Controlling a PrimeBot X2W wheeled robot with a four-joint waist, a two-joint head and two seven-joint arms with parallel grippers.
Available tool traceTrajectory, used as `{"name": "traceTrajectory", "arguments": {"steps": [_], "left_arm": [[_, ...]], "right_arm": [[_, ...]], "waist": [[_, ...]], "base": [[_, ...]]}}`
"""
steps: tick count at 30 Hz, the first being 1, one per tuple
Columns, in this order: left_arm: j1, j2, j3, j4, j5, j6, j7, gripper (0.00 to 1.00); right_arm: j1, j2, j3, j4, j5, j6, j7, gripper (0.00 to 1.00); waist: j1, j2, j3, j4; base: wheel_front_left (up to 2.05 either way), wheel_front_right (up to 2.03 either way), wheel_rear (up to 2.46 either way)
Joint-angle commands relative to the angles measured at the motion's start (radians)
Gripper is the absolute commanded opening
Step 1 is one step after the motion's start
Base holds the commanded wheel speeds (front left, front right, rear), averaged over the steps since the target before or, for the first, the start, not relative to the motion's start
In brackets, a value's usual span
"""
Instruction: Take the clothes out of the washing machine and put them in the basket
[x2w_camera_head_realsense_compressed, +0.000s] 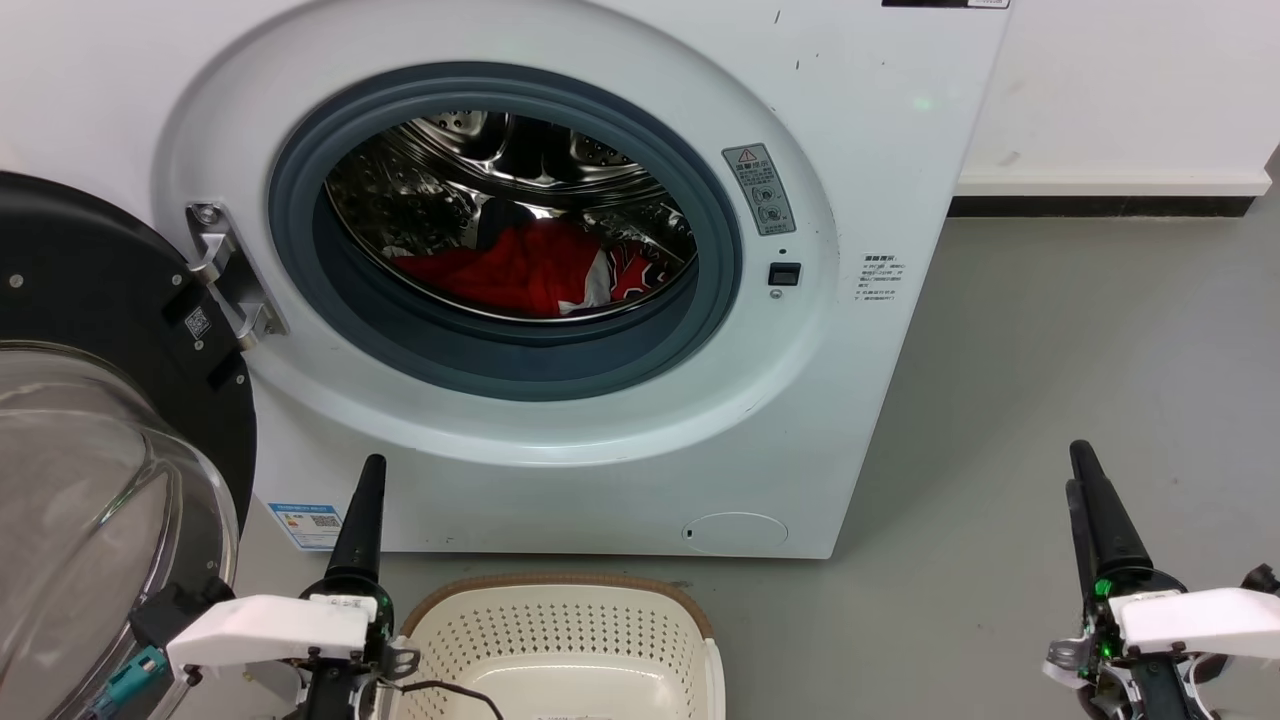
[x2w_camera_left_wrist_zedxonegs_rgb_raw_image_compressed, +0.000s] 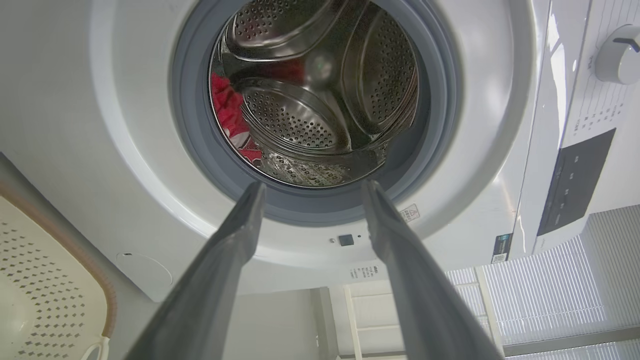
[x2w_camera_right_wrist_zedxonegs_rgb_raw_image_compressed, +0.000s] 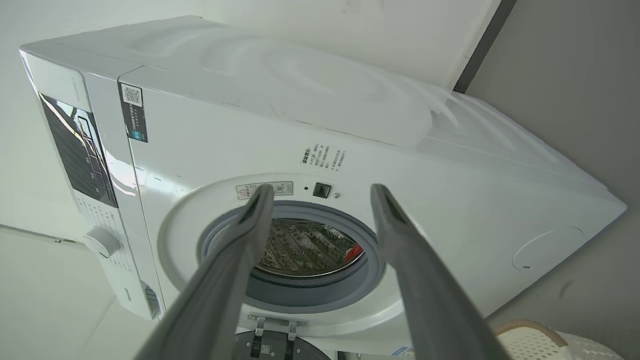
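Hanging open, the door (x2w_camera_head_realsense_compressed: 100, 470) stands left of the basket (x2w_camera_head_realsense_compressed: 560, 585) (left gripper (x2w_camera_left_wrist_zedxonegs_rgb_raw_image_compressed: 310, 187), right gripper (x2w_camera_right_wrist_zedxonegs_rgb_raw_image_compressed: 322, 190) both spread).

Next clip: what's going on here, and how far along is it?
A two-armed robot faces the washing machine, whose door is swung open on the robot's left. The red clothes lie in the drum, and no clothes show in the visible part of the basket on the floor in front. The left gripper and right gripper are both open, holding nothing, short of the porthole. Unloading has not begun.
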Motion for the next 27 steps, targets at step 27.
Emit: {"name": "traceTrajectory", "arguments": {"steps": [27], "left_arm": [[-0.036,0.004,-0.071,-0.067,0.563,0.007,-0.105,1.0]], "right_arm": [[0.048,-0.004,0.026,-0.129,-0.707,0.0,-0.103,1.0]], "waist": [[0.0,0.0,-0.004,0.001]], "base": [[0.0,0.0,0.0]]}}
